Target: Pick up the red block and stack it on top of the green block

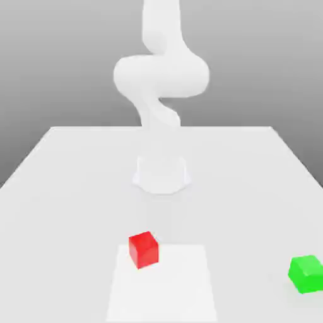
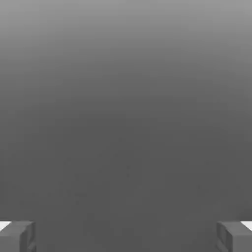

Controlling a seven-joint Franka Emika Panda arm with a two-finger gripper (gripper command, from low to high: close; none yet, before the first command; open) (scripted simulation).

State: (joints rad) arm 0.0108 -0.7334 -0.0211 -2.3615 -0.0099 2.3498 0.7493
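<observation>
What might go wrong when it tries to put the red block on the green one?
The red block sits turned at an angle, so the open pincer might grip it by the corners and let it slip. The green block is off toward the exterior view's right and turned as well, so the red one could land unevenly and topple.

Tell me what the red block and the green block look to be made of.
Red block: perhaps painted wood or plastic, smooth, its faces evenly colored without visible grain. Green block: likewise possibly plastic or painted wood, plain and bright, no texture showing.
</observation>
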